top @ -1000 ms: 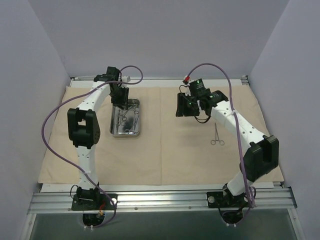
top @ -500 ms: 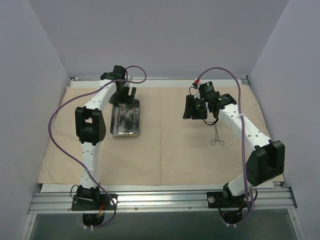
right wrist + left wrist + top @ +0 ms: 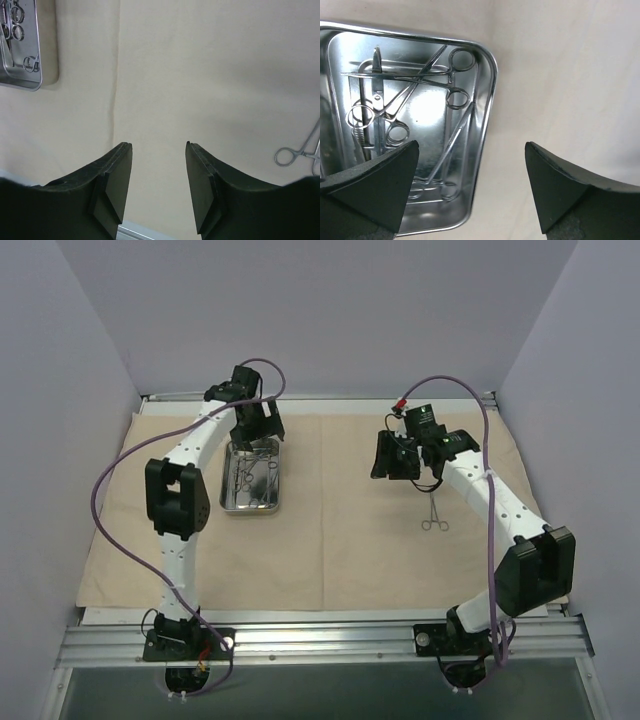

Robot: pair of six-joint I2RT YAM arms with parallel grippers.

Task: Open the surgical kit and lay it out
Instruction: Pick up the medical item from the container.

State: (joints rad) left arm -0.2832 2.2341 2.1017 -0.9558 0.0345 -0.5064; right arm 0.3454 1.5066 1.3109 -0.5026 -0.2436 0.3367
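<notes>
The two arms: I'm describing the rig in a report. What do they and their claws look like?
The left arm and right arm are white tubular links with boxy black joints. A purple cable loops along each; the right one's has a red connector. The left claw and right claw have matte black wedge-shaped fingers.

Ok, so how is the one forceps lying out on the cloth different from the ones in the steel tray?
The lone forceps lies bare on the beige cloth, right side; the tray forceps sit inside the steel tray, left side. The lone forceps lies alone; the tray forceps are piled, crossing one another. Its rings point toward the cloth's near edge; the tray forceps point several ways. All are thin, silver, ring-handled.
</notes>
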